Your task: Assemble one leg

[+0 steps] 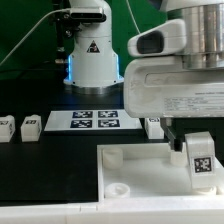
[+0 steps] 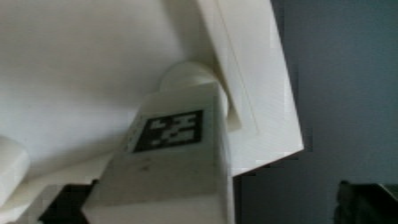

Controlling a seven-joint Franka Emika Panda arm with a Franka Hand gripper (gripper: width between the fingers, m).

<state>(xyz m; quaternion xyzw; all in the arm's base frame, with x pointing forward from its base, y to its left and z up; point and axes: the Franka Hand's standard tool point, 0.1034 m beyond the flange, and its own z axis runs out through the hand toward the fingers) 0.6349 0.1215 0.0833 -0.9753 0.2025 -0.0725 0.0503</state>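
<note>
In the exterior view, the gripper [image 1: 196, 143] is seen at the right, lowered over the near right corner of a large white tray [image 1: 140, 170]. The leg [image 1: 200, 160] is leaning between the open fingers, with its black-and-white tag turned toward the camera. Its lower end is set against the tray's corner; whether it is seated in a socket cannot be told. A round socket [image 1: 120, 190] is seen at the tray's near left corner.

In the wrist view, the leg [image 2: 169, 150] is shown just beside the tray's raised rim [image 2: 249, 80]. The jaws are spread wider than the leg. One dark finger [image 2: 63, 205] is placed just beside it, and the other [image 2: 374, 200] is kept clear of it by a visible gap, so nothing is clamped.

Further back on the dark table [image 1: 40, 170], the marker board [image 1: 95, 120] is laid in front of the robot base [image 1: 92, 55]. Two loose legs [image 1: 30, 125] are stood well apart from the tray at the exterior view's left.
</note>
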